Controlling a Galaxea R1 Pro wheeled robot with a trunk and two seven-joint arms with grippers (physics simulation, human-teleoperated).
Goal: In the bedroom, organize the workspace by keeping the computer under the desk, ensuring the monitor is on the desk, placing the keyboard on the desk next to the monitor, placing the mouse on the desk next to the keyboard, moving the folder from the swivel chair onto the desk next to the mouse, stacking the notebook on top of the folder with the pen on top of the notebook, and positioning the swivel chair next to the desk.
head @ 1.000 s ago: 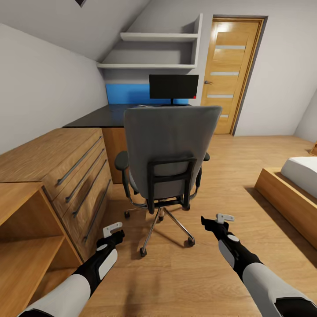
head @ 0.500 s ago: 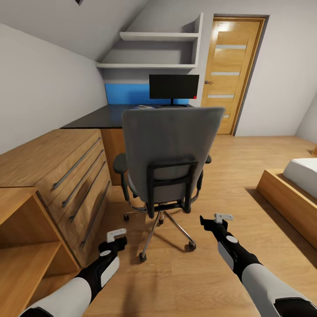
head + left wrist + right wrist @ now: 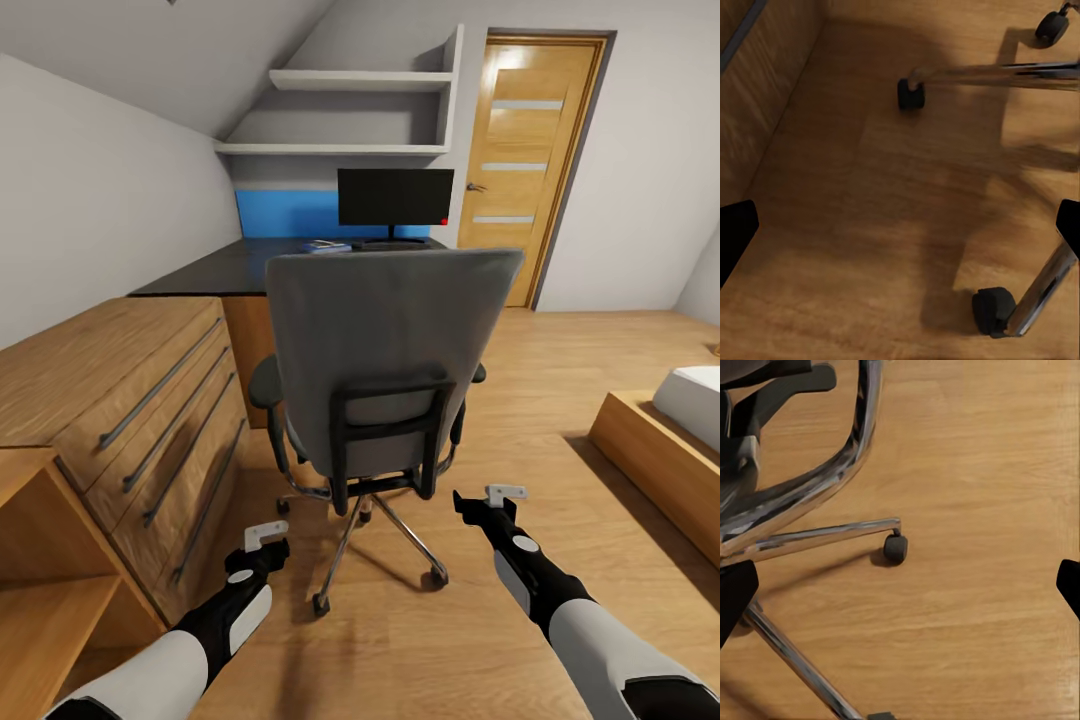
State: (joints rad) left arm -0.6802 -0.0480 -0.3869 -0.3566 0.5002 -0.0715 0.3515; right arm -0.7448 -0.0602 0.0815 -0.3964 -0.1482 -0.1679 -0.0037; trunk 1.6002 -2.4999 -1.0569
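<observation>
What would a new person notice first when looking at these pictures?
The grey swivel chair stands in the middle of the head view, its tall back towards the camera. Behind it, the black monitor sits on the dark desk before a blue wall panel. Both grippers, left and right, are low over the wood floor.

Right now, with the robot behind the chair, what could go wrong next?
1. The swivel chair stands on casters; a nudge from either open end effector, left or right, could roll it into the desk.
2. The tall chair back hides the seat, so a reach for anything there would be blind.
3. The chest of drawers stands close beside the left arm and may be clipped.
</observation>
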